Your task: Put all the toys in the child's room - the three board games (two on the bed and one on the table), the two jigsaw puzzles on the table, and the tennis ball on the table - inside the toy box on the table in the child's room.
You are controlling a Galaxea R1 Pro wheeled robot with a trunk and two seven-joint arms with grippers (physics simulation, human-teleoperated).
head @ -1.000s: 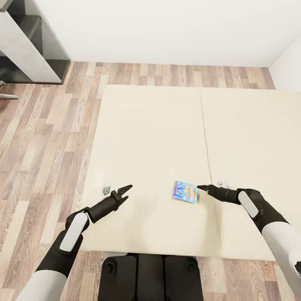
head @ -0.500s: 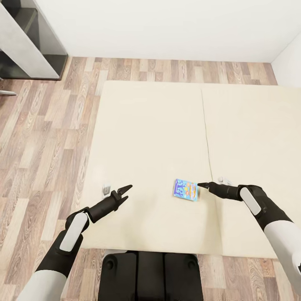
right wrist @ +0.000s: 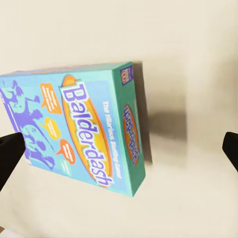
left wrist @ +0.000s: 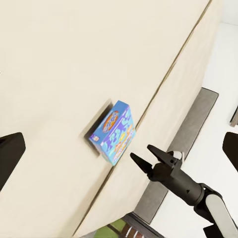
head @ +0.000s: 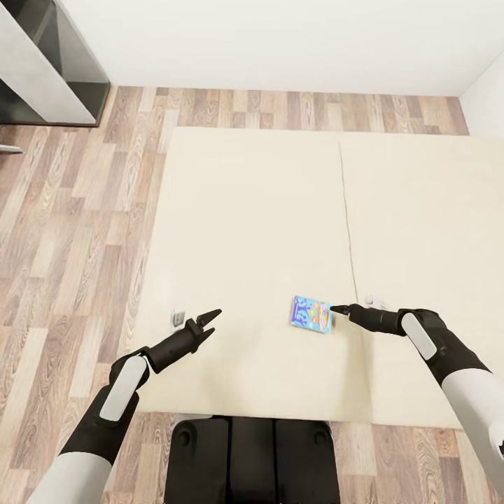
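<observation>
A blue "Balderdash" board game [head: 311,314] lies flat on the beige mattress of the bed [head: 245,231], low and a little right of centre in the head view. It is a flat rectangular cardboard box, teal-blue with an orange oval behind the white-edged purple title and purple cartoon figures on its face; the right wrist view [right wrist: 74,144] shows the title repeated along one narrow side and a soft shadow beside the box. The mattress is plain and smooth, split by a thin seam running from the top of the frame toward the bottom, just right of the box.

The right hand [head: 338,309] reaches in from the lower right, its dark forearm stretched nearly level, fingertips just beside the box's right edge; whether they touch it I cannot tell. In the left wrist view this hand [left wrist: 144,157] has its two pointed fingers spread apart, holding nothing. The left hand [head: 211,317] hovers at lower left over the mattress, well apart from the box, its fingers parted a little and empty.

Wood-plank floor [head: 77,231] surrounds the bed, and dark grey shelving [head: 49,70] stands at upper left.
</observation>
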